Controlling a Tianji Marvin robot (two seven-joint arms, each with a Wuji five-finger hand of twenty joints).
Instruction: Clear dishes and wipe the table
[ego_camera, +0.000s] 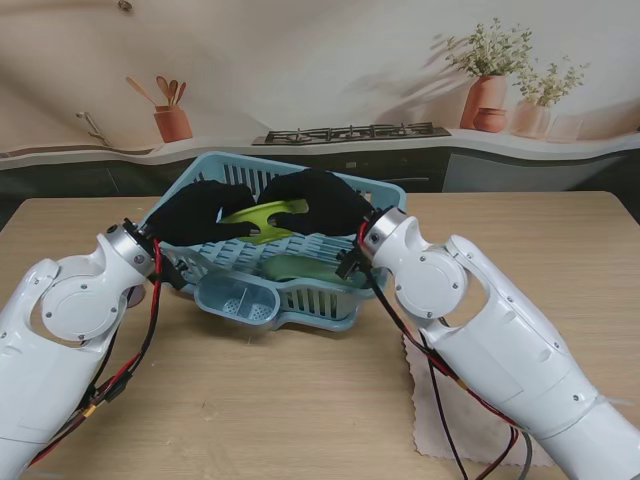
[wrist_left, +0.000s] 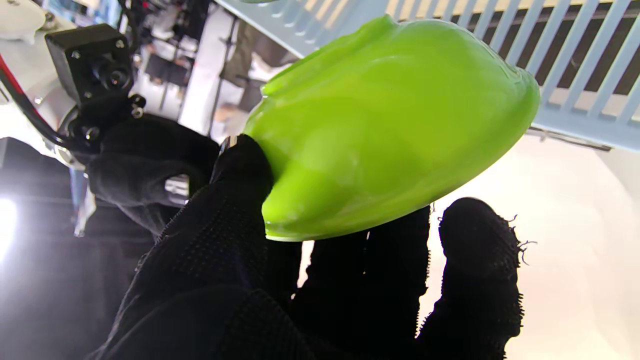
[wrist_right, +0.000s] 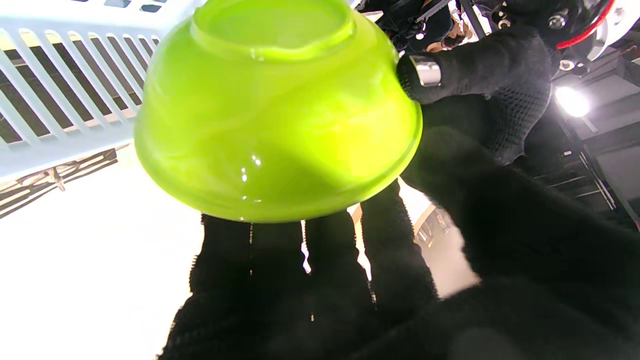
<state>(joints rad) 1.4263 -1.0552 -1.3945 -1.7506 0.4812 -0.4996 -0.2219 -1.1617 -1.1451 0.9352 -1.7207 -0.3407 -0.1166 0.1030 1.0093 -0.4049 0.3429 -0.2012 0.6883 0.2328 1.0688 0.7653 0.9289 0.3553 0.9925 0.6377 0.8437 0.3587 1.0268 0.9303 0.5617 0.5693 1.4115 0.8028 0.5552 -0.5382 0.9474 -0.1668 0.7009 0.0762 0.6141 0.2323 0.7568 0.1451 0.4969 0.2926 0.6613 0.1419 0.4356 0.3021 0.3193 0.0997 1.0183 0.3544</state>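
A lime-green bowl (ego_camera: 262, 217) hangs over the light blue slatted basket (ego_camera: 330, 300), held between both black-gloved hands. My left hand (ego_camera: 200, 212) grips its left rim and my right hand (ego_camera: 318, 203) grips its right rim. In the left wrist view the green bowl (wrist_left: 390, 125) fills the middle, with gloved fingers (wrist_left: 480, 260) curled along its rim. The right wrist view shows the bowl (wrist_right: 275, 115) with its foot ring toward the basket slats (wrist_right: 65, 105) and fingers (wrist_right: 395, 240) on the rim. Another green dish (ego_camera: 295, 268) lies inside the basket under the hands.
A small blue cutlery cup (ego_camera: 235, 297) hangs on the basket's near wall. A pale cloth (ego_camera: 450, 400) lies on the wooden table (ego_camera: 260, 400) near my right forearm. A kitchen backdrop (ego_camera: 350, 130) runs along the far side.
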